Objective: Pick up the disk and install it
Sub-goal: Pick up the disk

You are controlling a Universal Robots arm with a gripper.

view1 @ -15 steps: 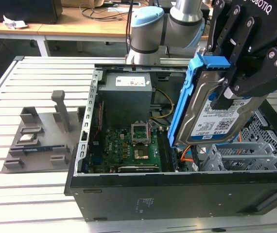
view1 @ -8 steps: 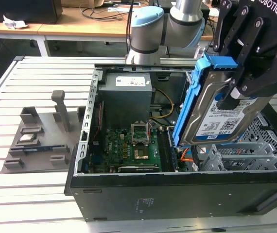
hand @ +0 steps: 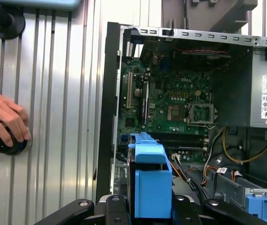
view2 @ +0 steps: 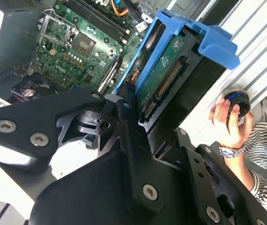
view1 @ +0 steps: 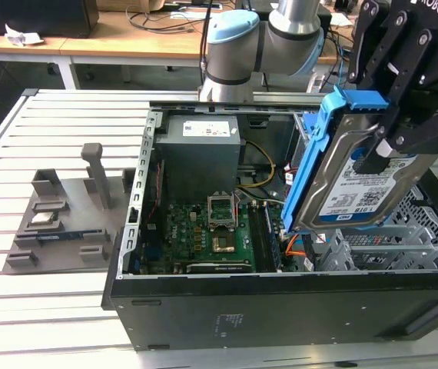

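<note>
The disk (view1: pixel 357 184), a silver-grey drive with a white-and-blue label in a bright blue bracket, hangs tilted on edge above the open computer case (view1: pixel 204 300), over its right side in the exterior view. My gripper (view1: pixel 370 154) is shut on it from above, with black fingers (view1: pixel 403 131) pressing on its flat faces. In the second wrist view the disk (view2: pixel 164 77) points away from the gripper (view2: pixel 145 117) toward the motherboard. In the first wrist view the blue bracket (hand: pixel 150 180) stands between the fingers (hand: pixel 117 204) of the gripper (hand: pixel 148 207).
Inside the case lie a green motherboard (view1: pixel 204 231), a grey power-supply box (view1: pixel 204 150) and a metal drive cage (view1: pixel 403 250). A grey fixture (view1: pixel 65 207) stands on the slatted table at the exterior view's left. A person's hand (hand: pixel 4 117) rests on a black knob (hand: pixel 7 145) beside the case.
</note>
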